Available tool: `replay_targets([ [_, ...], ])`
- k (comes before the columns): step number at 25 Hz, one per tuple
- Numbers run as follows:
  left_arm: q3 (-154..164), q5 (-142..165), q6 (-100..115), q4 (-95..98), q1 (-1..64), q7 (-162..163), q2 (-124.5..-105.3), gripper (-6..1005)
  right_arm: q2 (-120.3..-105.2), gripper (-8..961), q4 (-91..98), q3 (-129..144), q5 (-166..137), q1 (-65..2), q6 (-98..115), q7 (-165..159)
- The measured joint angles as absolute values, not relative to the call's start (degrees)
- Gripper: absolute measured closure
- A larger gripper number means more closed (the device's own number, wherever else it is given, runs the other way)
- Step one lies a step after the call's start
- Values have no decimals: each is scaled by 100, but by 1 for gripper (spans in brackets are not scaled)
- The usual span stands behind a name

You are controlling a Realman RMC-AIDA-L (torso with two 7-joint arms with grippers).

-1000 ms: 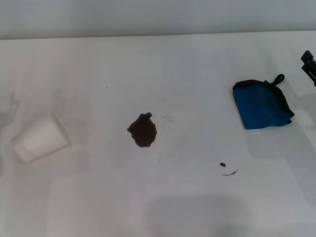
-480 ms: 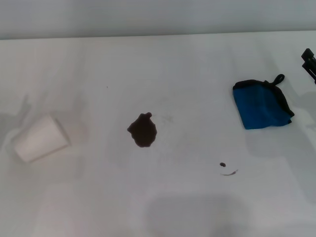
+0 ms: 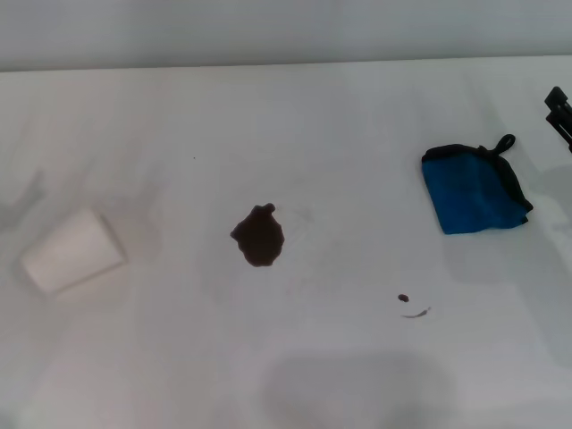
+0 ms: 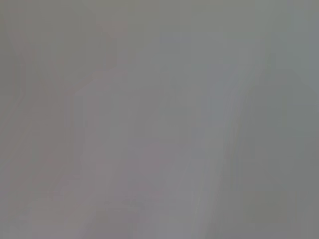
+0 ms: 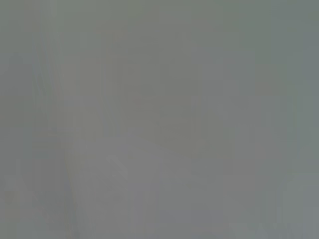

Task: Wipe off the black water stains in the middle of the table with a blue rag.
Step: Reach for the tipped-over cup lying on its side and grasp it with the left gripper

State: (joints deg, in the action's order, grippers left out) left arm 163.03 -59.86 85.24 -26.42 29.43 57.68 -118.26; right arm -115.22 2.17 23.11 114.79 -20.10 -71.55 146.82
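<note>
The counter (image 3: 357, 116) lies flat and open, with few things standing on it. Near the left edge a white paper cup (image 3: 73, 251) lies on its side, the only raised thing on that side. Toward the right edge sits the blue rag (image 3: 474, 192), low and flat; just beyond it, at the right edge, a dark part of the right end effector (image 3: 559, 111) juts in. Between cup and rag only the black water stains (image 3: 259, 235) mark the surface.

Only a small black angular piece of the right gripper (image 3: 559, 114) shows.
</note>
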Motion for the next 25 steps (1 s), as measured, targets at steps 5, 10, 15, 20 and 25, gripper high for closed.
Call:
replay_targets([
  [5, 16306, -5413, 8766, -3303, 3252, 6680, -11715, 124, -11522, 108, 220, 2311, 11479, -2022, -7070, 14693],
  [10, 16308, -4887, 8911, -3693, 3524, 7316, -11541, 124, -11522, 109, 220, 2311, 11479, -2029, -7057, 14712],
  [15, 16312, -3921, 8940, -4089, 3938, 7902, -11392, 124, -11522, 109, 220, 2311, 11479, -2031, -7050, 14713],
  [20, 16318, -2459, 8986, -4312, 4532, 8556, -11168, 125, -11522, 110, 222, 2311, 11478, -2037, -7048, 14699],
  [25, 16320, -1247, 9237, -4768, 5115, 8884, -11047, 125, -11522, 111, 229, 2311, 11484, -2056, -7055, 14695],
])
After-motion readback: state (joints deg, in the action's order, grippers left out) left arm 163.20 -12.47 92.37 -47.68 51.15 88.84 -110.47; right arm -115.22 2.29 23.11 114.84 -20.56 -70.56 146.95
